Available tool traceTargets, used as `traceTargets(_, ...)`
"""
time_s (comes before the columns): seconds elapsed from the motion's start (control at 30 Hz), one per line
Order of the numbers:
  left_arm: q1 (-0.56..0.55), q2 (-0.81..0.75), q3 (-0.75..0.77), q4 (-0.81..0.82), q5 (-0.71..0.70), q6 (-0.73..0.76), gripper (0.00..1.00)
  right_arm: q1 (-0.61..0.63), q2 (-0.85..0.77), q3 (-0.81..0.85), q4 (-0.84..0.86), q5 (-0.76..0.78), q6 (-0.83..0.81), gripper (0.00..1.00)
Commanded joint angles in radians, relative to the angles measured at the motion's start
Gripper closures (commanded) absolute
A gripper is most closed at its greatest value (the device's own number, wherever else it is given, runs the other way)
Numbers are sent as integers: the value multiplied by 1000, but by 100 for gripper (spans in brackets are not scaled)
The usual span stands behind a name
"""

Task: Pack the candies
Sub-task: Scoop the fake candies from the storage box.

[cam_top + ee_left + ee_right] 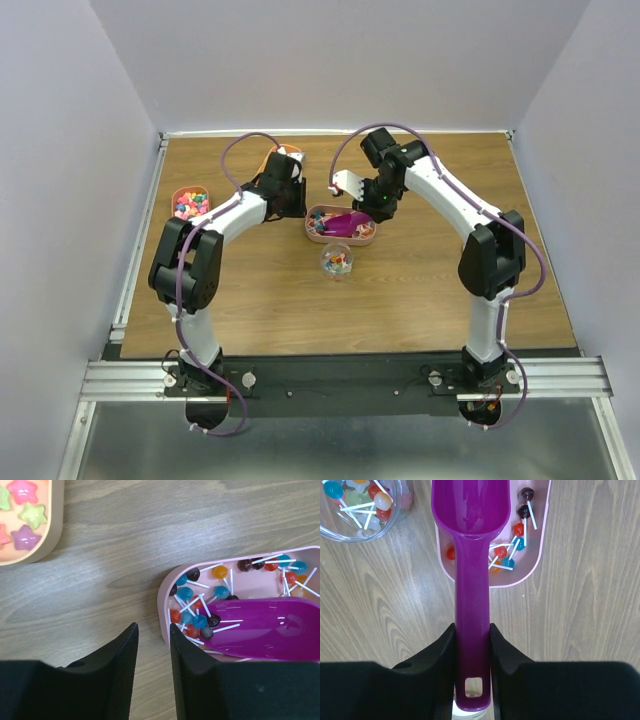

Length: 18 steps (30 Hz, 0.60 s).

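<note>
Right end effector [472, 627] clamps the magenta scoop [470, 510] by its handle, bowl among lollipop candies [185, 593] in the pink tray [167, 587]; left end effector [154, 630], half-open and empty, hovers at tray's end and should brace it for shallow scooping.

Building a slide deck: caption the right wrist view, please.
Right gripper holds the magenta scoop by its handle, bowl over the pink tray of candies, beside a clear jar.

A lab test booth: blank walls [330, 60] enclosing a wooden table [420, 300].
</note>
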Motion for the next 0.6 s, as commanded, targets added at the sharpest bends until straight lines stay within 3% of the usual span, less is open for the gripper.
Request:
traceTargets(0.0,-5,22,9,14,42,-10,62,7,-41,-26,55,-44,4,99)
traceTargets(0.57,-14,51,11,3,85,-16,67,6,-64,-134,207,-94,50,99)
